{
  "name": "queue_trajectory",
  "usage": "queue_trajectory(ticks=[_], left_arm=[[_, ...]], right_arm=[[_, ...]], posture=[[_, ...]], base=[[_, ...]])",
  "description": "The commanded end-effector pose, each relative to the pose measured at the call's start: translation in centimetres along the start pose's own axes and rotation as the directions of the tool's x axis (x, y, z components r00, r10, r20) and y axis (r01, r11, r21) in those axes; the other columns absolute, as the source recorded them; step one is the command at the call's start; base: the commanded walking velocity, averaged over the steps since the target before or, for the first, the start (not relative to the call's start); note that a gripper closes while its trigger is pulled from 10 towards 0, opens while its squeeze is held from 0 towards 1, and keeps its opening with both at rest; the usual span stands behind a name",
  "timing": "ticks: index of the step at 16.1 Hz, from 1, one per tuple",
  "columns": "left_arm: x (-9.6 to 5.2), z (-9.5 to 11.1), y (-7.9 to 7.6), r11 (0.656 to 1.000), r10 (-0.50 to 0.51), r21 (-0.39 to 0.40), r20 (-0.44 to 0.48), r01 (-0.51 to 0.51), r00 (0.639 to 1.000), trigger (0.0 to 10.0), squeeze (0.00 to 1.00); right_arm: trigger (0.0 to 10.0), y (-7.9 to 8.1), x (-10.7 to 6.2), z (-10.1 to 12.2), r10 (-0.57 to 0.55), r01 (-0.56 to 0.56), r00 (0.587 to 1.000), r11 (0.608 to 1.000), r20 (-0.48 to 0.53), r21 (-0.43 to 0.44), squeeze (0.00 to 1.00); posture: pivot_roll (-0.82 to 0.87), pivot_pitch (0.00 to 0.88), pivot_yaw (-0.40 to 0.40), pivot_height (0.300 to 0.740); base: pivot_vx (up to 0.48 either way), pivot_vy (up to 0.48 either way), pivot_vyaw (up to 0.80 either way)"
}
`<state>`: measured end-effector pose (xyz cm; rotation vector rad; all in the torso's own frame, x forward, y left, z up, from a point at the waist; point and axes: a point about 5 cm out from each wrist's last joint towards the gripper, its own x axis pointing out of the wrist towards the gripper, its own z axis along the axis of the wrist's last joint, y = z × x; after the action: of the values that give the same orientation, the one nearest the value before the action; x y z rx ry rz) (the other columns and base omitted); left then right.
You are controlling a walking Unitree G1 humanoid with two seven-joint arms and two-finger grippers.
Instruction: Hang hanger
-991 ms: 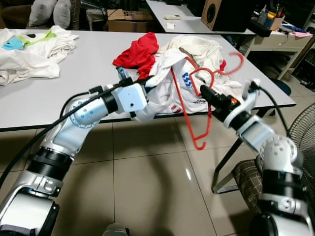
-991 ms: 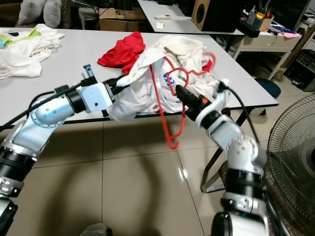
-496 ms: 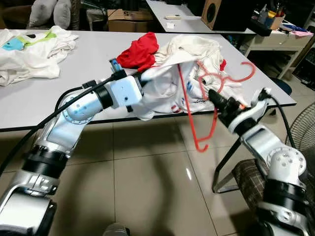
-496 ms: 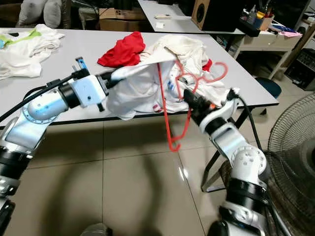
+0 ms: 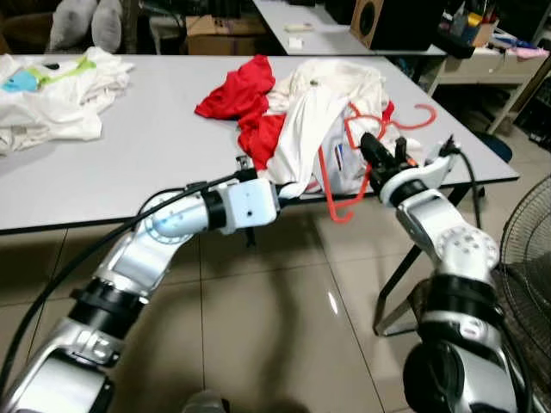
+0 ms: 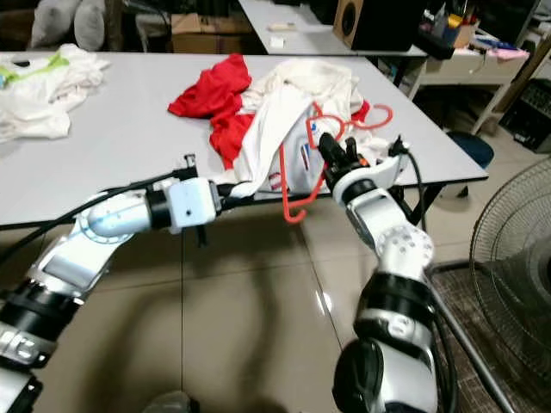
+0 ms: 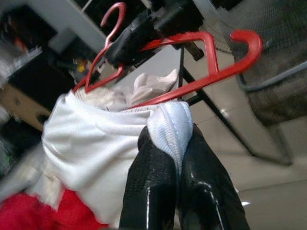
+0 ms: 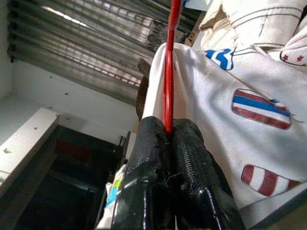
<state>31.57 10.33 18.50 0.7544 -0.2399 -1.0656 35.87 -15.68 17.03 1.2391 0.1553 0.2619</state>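
- Best handled by keeping the right gripper [image 6: 330, 148] clamped on the thin red plastic hanger [image 5: 344, 163] while the hanger's lower arm goes further inside the white printed T-shirt [image 5: 323, 142]; fingers pressed together on the red bar in the right wrist view, so no slack to lose.
- Left gripper [image 7: 175, 158] pinched shut on the ribbed white hem of the T-shirt; worth holding that hem taut and slightly open toward the hanger, so the red corner slides in rather than snagging the cloth.
- Hanger at the near edge of the grey table [image 5: 129, 163], its hook [image 5: 419, 116] lying over the table's right part, its bottom corner hanging just past the edge beside the left gripper.
- T-shirt heaped on the table beside a crumpled red garment [image 5: 245, 95]; a pull should stay gentle, or, judging by the pile, the red cloth may drag along.
- Other white clothing [image 5: 52, 90] lies well apart at the far left of the table.
- Compared with a second ago: hanger now much closer to the table edge and higher, no longer dangling far below it.
- Left arm now lower and nearer the table's edge, the T-shirt hem drawn down toward it.
- Whole picture hardly shifted, so little of the change belongs to the camera.
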Motion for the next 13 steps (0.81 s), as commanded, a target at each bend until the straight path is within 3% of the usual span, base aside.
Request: queue_trajectory(ticks=[1, 2, 5, 7, 8, 9, 11, 13], left_arm=[[0.1, 0.7, 0.4, 0.996, 0.005, -0.086, 0.042, -0.001, 0.999, 0.0, 0.00], [0.1, 1.3, -0.1, 0.981, -0.038, -0.188, 0.089, 0.054, 0.995, 0.0, 0.00], [0.4, 2.1, -0.9, 0.949, -0.096, -0.282, 0.154, 0.137, 0.983, 0.0, 0.00], [1.0, 2.8, -2.0, 0.902, -0.159, -0.368, 0.201, 0.224, 0.967, 0.0, 0.00], [1.1, 2.8, -2.1, 0.901, -0.160, -0.371, 0.199, 0.226, 0.967, 0.0, 0.00], [1.4, 3.3, -2.2, 0.865, -0.155, -0.436, 0.237, 0.247, 0.959, 0.0, 0.00], [1.6, 3.7, -2.3, 0.850, -0.144, -0.461, 0.263, 0.255, 0.954, 0.0, 0.00], [3.0, 4.0, -2.1, 0.811, -0.074, -0.543, 0.272, 0.217, 0.959, 0.0, 0.00]], right_arm=[[10.0, 0.6, 0.3, 1.1, 0.002, -0.002, 0.998, 1.000, 0.064, -0.007, 0.00], [10.0, 0.5, 0.6, 1.2, -0.009, 0.008, 0.997, 1.000, 0.083, 0.015, 0.00], [10.0, 0.5, 1.4, 1.1, -0.024, 0.022, 0.994, 0.999, 0.107, 0.027, 0.00], [10.0, 0.7, 2.2, 1.1, -0.037, 0.027, 0.990, 0.997, 0.134, 0.070, 0.00], [10.0, 0.7, 2.3, 1.1, -0.038, 0.028, 0.990, 0.997, 0.135, 0.068, 0.00], [10.0, 0.6, 2.6, 1.0, -0.049, 0.037, 0.988, 0.996, 0.148, 0.085, 0.00], [10.0, 0.6, 2.7, 1.0, -0.054, 0.040, 0.987, 0.995, 0.152, 0.094, 0.00], [10.0, 0.8, 3.3, 0.4, -0.060, 0.050, 0.988, 0.996, 0.143, 0.068, 0.00]], posture=[[0.05, 0.000, -0.064, 0.740], [0.05, 0.000, -0.064, 0.740], [0.05, 0.000, -0.062, 0.740], [0.05, 0.000, -0.060, 0.740], [0.05, 0.000, -0.060, 0.740], [0.05, 0.000, -0.060, 0.740], [0.06, 0.000, -0.062, 0.740], [0.06, 0.000, -0.065, 0.740]], base=[[0.000, 0.000, 0.00], [0.000, 0.000, 0.00], [0.000, 0.000, 0.00], [0.000, 0.000, 0.00], [0.000, 0.000, 0.00], [0.000, 0.000, 0.00], [0.000, 0.000, 0.00], [0.000, 0.000, 0.00]])
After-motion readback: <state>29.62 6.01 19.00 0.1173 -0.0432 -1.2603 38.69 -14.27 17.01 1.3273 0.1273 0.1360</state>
